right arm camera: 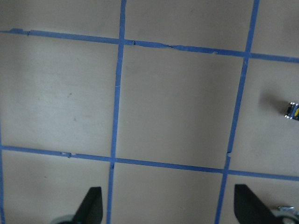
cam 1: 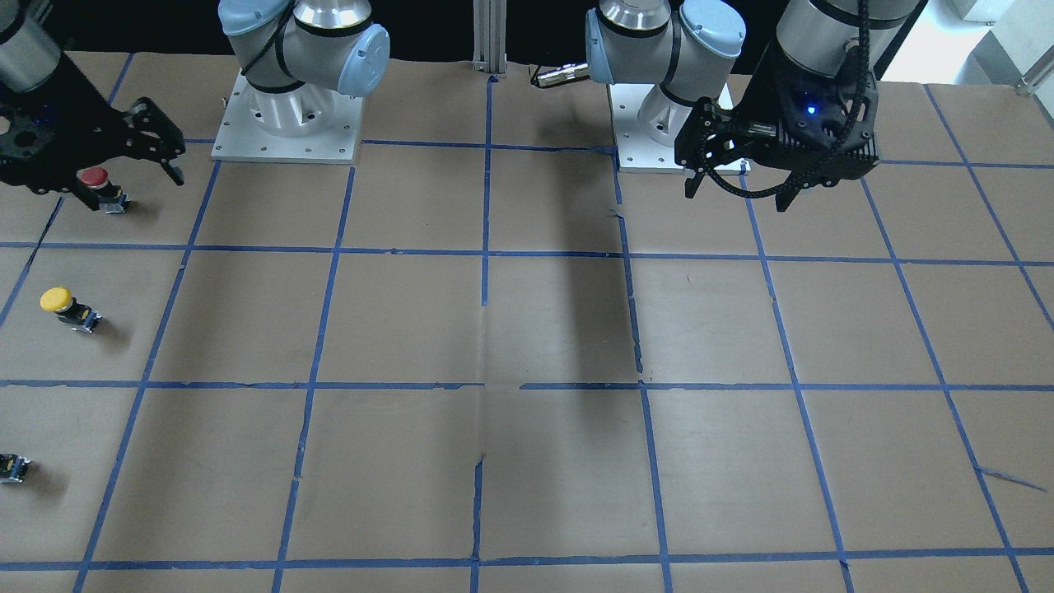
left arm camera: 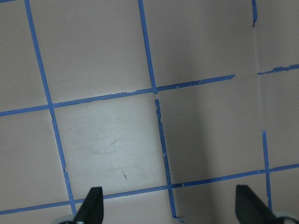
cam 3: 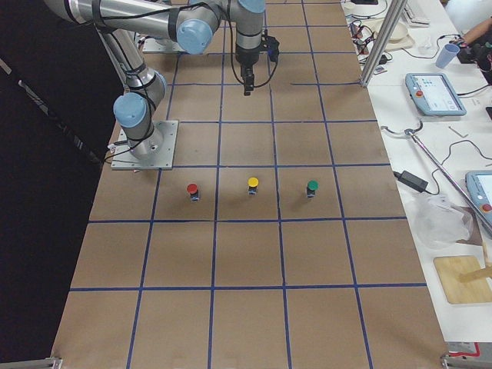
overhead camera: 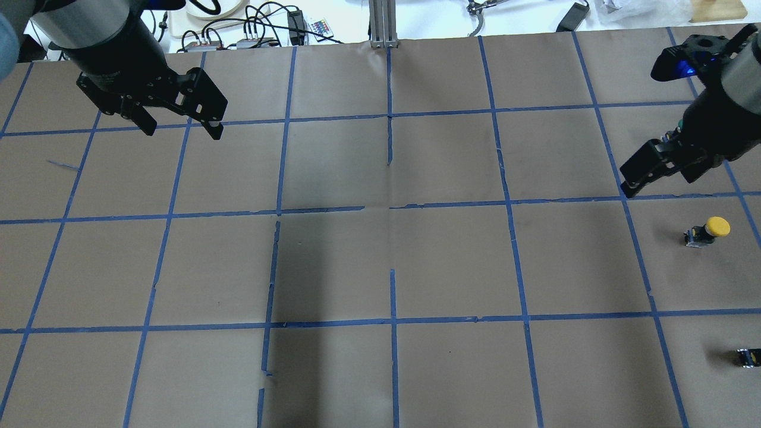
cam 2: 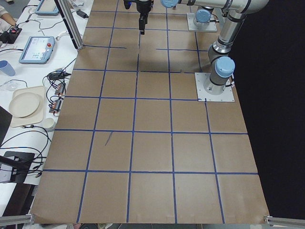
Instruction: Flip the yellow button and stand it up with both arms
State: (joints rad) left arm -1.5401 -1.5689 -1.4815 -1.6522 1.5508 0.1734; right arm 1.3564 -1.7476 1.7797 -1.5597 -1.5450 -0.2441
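Observation:
The yellow button (cam 1: 66,306) sits on the brown table near the robot's right end, yellow cap over its black-and-grey base. It also shows in the overhead view (overhead camera: 707,230) and in the exterior right view (cam 3: 252,184), where it stands cap up. My right gripper (cam 1: 132,188) is open and empty, closer to the robot's side than the yellow button and clear of it; it also shows overhead (overhead camera: 660,185). My left gripper (cam 1: 739,199) is open and empty above the table's other half (overhead camera: 182,133). Both wrist views show spread fingertips (left arm camera: 91,205) (right arm camera: 91,205) over bare paper.
A red-capped button (cam 1: 97,188) sits off to the side of the right gripper, though between its fingers as seen from the front. A small black-and-yellow block (cam 1: 12,468) lies beyond the yellow button (overhead camera: 749,356) (right arm camera: 293,111). The exterior right view shows a green-capped button (cam 3: 311,187) there. Blue tape lines grid the table.

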